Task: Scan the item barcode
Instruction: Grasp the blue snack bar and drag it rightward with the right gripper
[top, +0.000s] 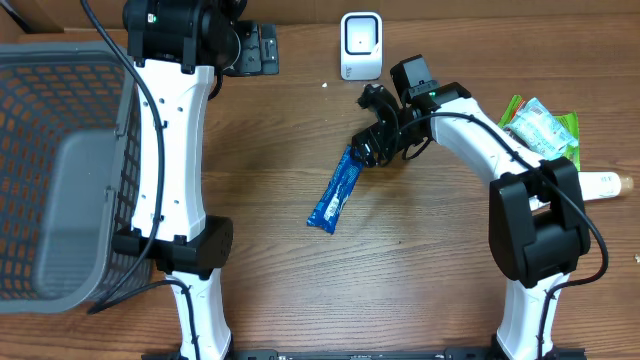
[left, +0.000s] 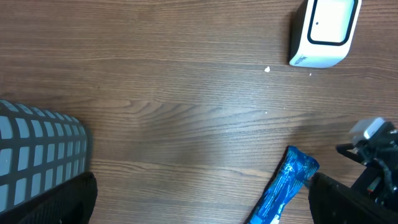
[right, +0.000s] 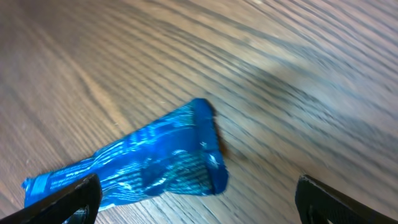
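Observation:
The item, a long blue foil packet (top: 335, 190), lies flat on the wooden table, free of any grip. My right gripper (top: 372, 148) hovers at its upper end, open. In the right wrist view the packet's end (right: 149, 165) lies between the wide-spread fingers (right: 62, 202), nothing pinching it. The white barcode scanner (top: 361, 45) stands at the back of the table, and it shows in the left wrist view (left: 323, 31) too. My left gripper (top: 262, 48) is open at the back, left of the scanner. From its wrist view the packet (left: 283, 186) lies near its right finger (left: 339, 202).
A grey mesh basket (top: 60, 160) fills the left side of the table; its corner (left: 37, 155) is in the left wrist view. Green packets (top: 540, 125) and a white bottle (top: 605, 185) lie at the right edge. A small white crumb (left: 267, 70) lies near the scanner.

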